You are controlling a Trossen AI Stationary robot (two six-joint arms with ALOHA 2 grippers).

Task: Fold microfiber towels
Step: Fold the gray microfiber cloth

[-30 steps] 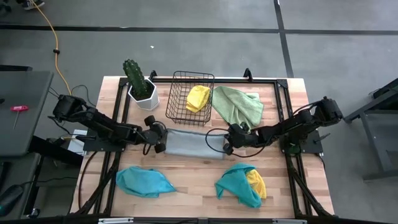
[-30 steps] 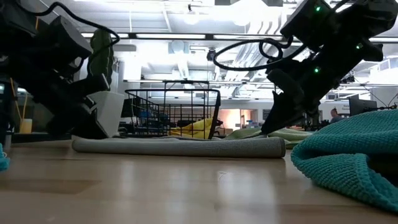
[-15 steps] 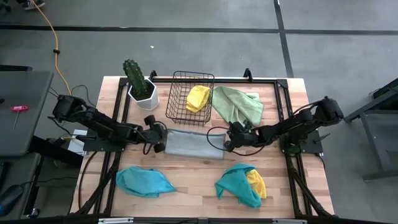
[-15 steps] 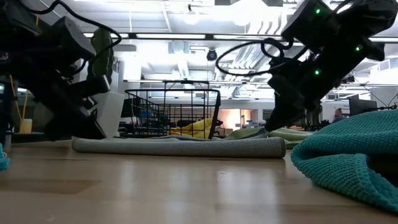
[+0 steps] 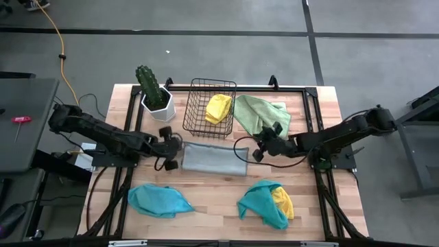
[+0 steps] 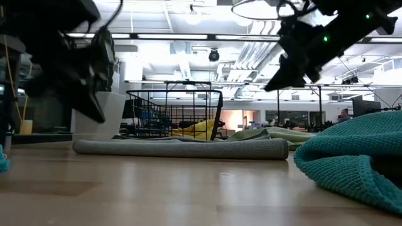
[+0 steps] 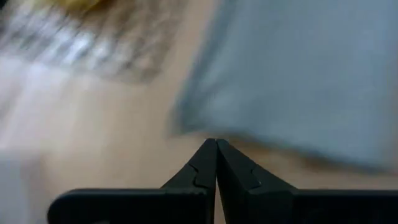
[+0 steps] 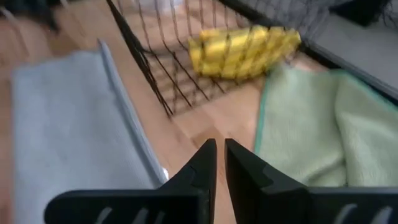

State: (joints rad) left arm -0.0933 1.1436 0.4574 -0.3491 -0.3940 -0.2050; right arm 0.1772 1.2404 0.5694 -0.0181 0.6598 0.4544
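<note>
A folded grey towel (image 5: 212, 159) lies flat on the table's middle and shows as a low roll in the low view (image 6: 182, 147). My left gripper (image 5: 175, 155) hovers shut just off the towel's left end, above the bare wood (image 7: 216, 144). My right gripper (image 5: 256, 152) hovers off the towel's right end, its fingers nearly together with nothing between them (image 8: 220, 147). A light green towel (image 5: 261, 115) lies spread at the far right. A yellow towel (image 5: 218, 108) sits inside the black wire basket (image 5: 199, 116).
A teal towel (image 5: 159, 200) lies crumpled at the near left. A second teal towel (image 5: 260, 206) with a yellow one (image 5: 282, 203) on it lies at the near right. A cactus in a white pot (image 5: 155, 95) stands at the far left, beside the basket.
Both grippers have risen off the ends of the grey towel. The left one has gone mostly straight up, the right one has drawn back toward the right and far side. The towel has stayed flat where it was.
</note>
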